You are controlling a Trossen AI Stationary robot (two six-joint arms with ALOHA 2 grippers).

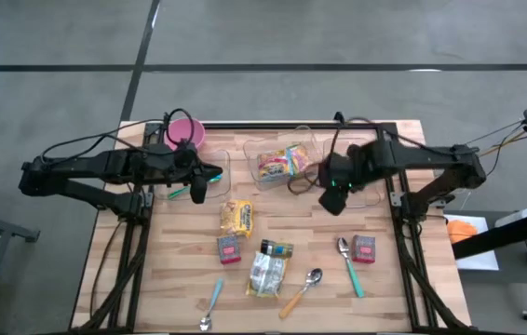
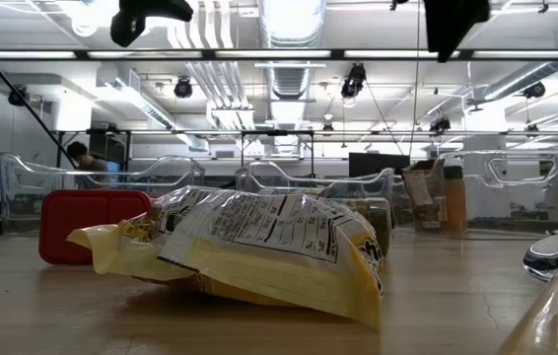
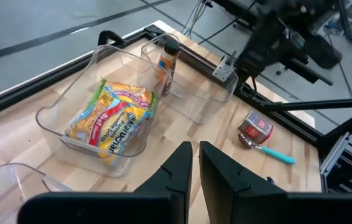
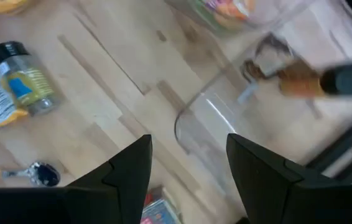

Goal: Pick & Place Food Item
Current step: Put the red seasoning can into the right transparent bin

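Left gripper (image 1: 198, 186) hangs above the table's 9 o'clock sector with its fingers nearly together and nothing between them. At 12 o'clock, the noodle packet (image 1: 280, 164) lies inside the middle clear bin (image 1: 254, 177). At 1 o'clock, the right gripper (image 1: 332, 197) hovers over the neighbouring clear bin (image 4: 191, 124), fingers parted and empty. A brown spice bottle (image 4: 316, 81) stands upright in that bin.

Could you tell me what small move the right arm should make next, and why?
Probably lift clear and swing toward the spice jar lying on the table. The right gripper is open and empty above the clear bin, where a brown bottle already stands.
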